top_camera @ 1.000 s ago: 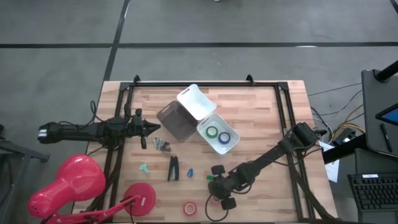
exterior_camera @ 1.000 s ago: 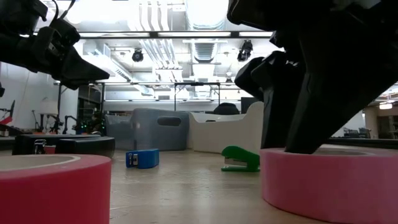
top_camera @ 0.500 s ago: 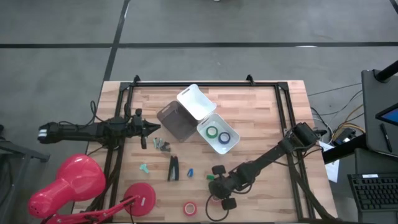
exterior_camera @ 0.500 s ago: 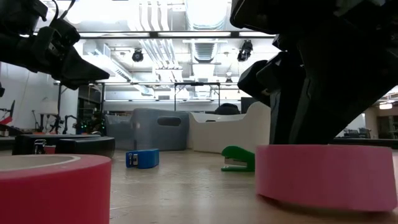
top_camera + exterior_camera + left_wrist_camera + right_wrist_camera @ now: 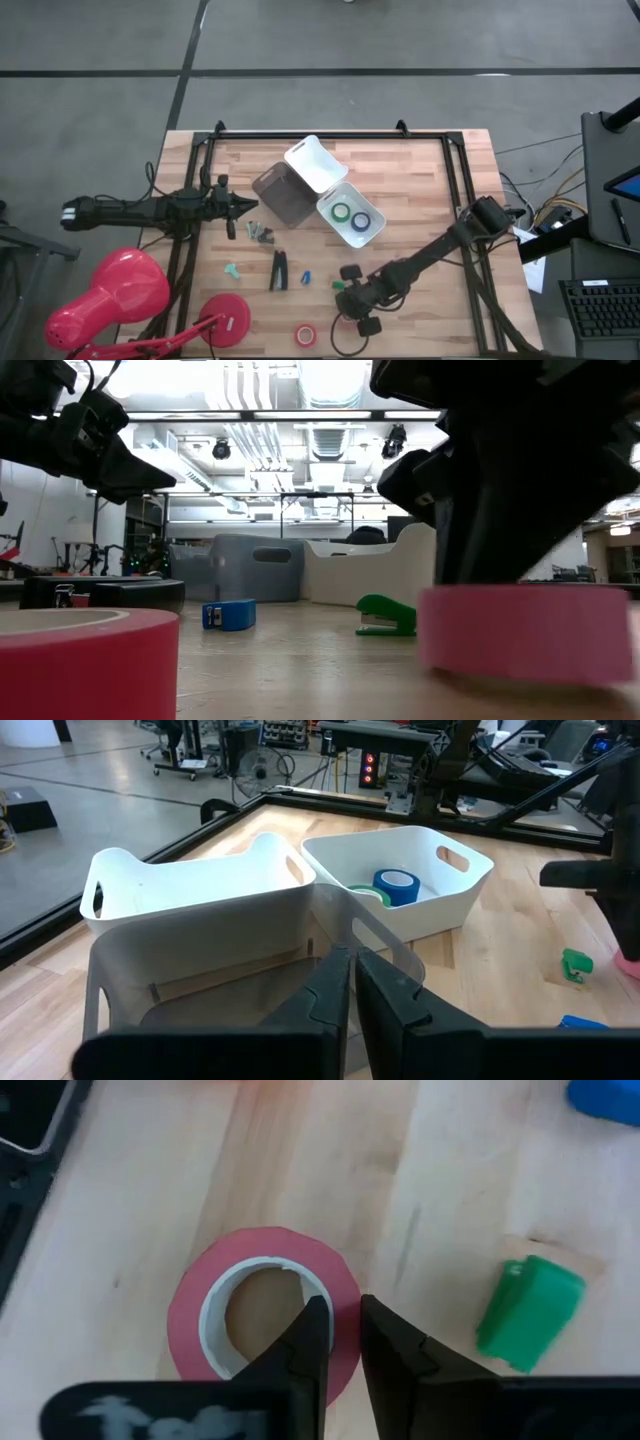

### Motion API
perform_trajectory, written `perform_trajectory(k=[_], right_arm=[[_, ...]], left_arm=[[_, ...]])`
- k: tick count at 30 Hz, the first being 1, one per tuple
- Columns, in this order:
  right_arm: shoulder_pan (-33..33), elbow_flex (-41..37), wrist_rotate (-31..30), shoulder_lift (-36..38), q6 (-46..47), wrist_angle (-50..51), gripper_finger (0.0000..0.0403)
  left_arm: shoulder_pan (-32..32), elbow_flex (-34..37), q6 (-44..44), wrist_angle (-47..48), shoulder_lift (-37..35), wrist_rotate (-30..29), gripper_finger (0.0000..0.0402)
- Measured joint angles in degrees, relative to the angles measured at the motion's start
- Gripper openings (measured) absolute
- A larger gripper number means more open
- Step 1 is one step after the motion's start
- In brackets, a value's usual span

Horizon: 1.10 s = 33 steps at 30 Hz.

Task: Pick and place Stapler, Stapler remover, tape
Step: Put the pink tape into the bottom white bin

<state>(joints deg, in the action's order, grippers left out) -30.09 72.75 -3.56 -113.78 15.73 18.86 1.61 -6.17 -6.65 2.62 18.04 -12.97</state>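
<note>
pink tape roll lifted, blurred | right end effector pinching its wall

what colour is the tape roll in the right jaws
Pink, with a pale inner core; right wrist view shows it best.

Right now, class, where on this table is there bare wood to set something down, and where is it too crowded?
Free: the far strip of the table behind the white bins, and the wood right of the tape bin. Crowded: the near middle, where the stapler, small staplers, the red tape and the right gripper pinching the pink tape sit close.
</note>
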Motion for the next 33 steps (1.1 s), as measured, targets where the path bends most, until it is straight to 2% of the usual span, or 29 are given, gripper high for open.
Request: perform_trajectory(k=[8,18,25,33], right_arm=[[1.44,0.00,-6.44,6.62,-3.95,6.33,0.0044],[5.38,-0.11,-24.30,18.49,-10.30,14.19,0.0044],[10.30,-0.79,-27.79,24.26,-13.73,16.14,0.0044],[19.00,-4.45,-29.58,27.53,-14.50,21.06,0.0044]], left_arm=[[0.00,0.00,0.02,0.21,0.00,0.00,0.0023],[0.02,0.00,0.01,0.53,0.13,0.00,0.0023],[0.00,0.00,0.00,1.00,0.20,0.00,0.0024],[0.00,0.00,0.01,1.00,0.22,0.00,0.0026]])
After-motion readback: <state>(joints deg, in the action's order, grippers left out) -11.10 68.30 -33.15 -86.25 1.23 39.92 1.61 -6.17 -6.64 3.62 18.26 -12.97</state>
